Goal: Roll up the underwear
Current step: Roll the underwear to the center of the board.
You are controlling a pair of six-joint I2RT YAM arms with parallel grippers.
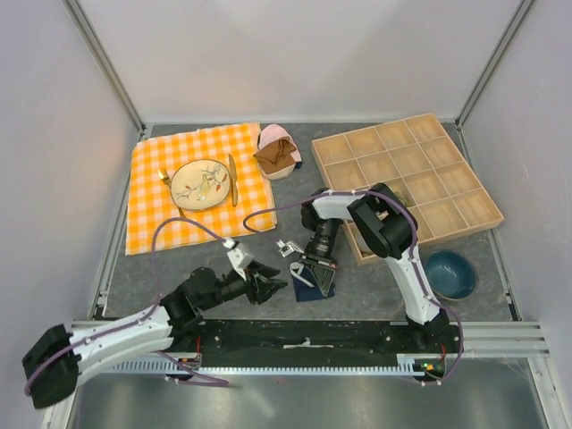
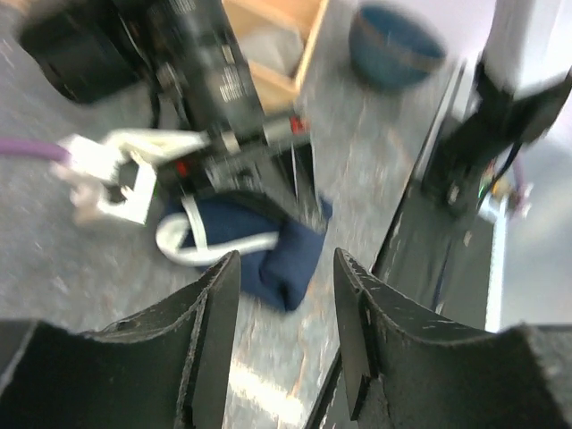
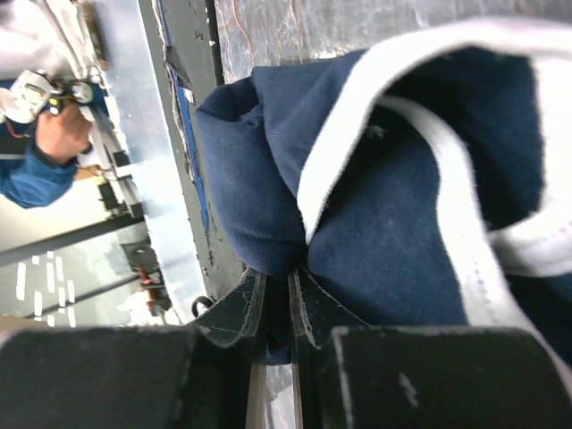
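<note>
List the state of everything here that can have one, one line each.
underwear, bunched on the table, one fold pinched.
right pincer, shut on the underwear.
left pincer, open, near the underwear, holding nothing.
blue bowl, upright.
checked cloth, spread flat.
brown and pink garments, heaped in a round basket.

Matt cloth, bare wood
The underwear (image 3: 384,241) was matt navy cloth with smooth white trim; the divided tray (image 1: 427,186) looked like unvarnished wood.
</note>
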